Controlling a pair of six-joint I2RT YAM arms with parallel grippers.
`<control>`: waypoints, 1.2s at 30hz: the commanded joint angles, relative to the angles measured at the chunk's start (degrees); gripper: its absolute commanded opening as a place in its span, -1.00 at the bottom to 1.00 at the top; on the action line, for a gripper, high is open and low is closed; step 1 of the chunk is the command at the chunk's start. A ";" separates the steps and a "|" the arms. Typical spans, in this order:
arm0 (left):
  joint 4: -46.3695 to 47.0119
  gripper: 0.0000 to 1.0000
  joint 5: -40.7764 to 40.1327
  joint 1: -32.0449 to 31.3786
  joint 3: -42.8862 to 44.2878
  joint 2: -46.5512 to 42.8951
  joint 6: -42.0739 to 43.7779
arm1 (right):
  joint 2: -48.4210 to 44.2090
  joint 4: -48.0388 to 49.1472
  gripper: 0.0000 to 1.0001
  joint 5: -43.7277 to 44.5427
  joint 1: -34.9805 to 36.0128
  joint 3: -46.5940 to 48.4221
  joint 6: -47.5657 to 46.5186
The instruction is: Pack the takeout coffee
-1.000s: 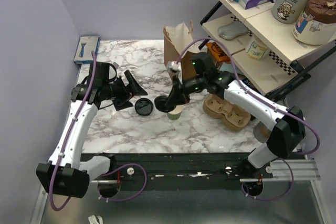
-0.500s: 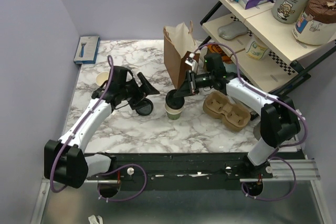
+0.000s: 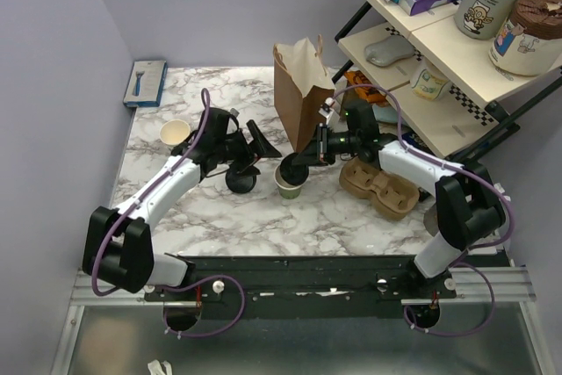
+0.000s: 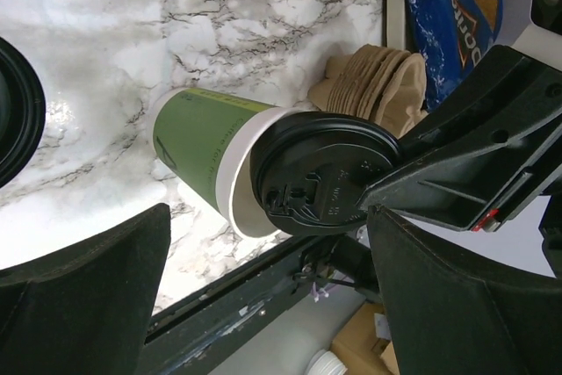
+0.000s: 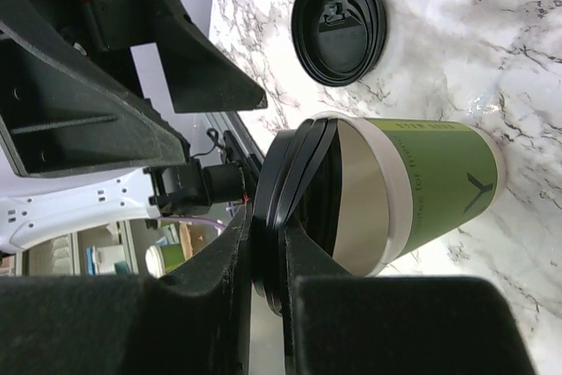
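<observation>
Two paper cups are on the table, the centre cup (image 3: 294, 187) and the far-left cup (image 3: 174, 133), and two black lids, the raised lid (image 3: 291, 167) and the loose lid (image 3: 241, 181) (that one flat on the marble). There is one brown paper bag (image 3: 301, 94), one stack of pulp cup trays (image 3: 379, 186) and one blue box (image 3: 147, 82).

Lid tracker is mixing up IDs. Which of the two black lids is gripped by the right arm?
The lid tilted at the green cup's mouth, pinched edge-on in the right fingers. The other lid lies flat on the marble, free.
</observation>
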 commanded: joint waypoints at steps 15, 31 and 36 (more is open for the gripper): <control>-0.01 0.98 -0.35 -2.80 1.70 3.96 3.30 | -2.50 1.90 -0.03 3.01 -1.19 -2.46 0.46; 2.54 0.98 1.50 -3.68 2.85 7.56 2.60 | -4.08 -9.79 0.05 12.40 -1.45 -1.23 -4.99; 3.77 0.98 2.72 -3.94 2.76 8.35 2.07 | -3.82 -11.29 0.04 12.60 -1.45 -0.36 -6.40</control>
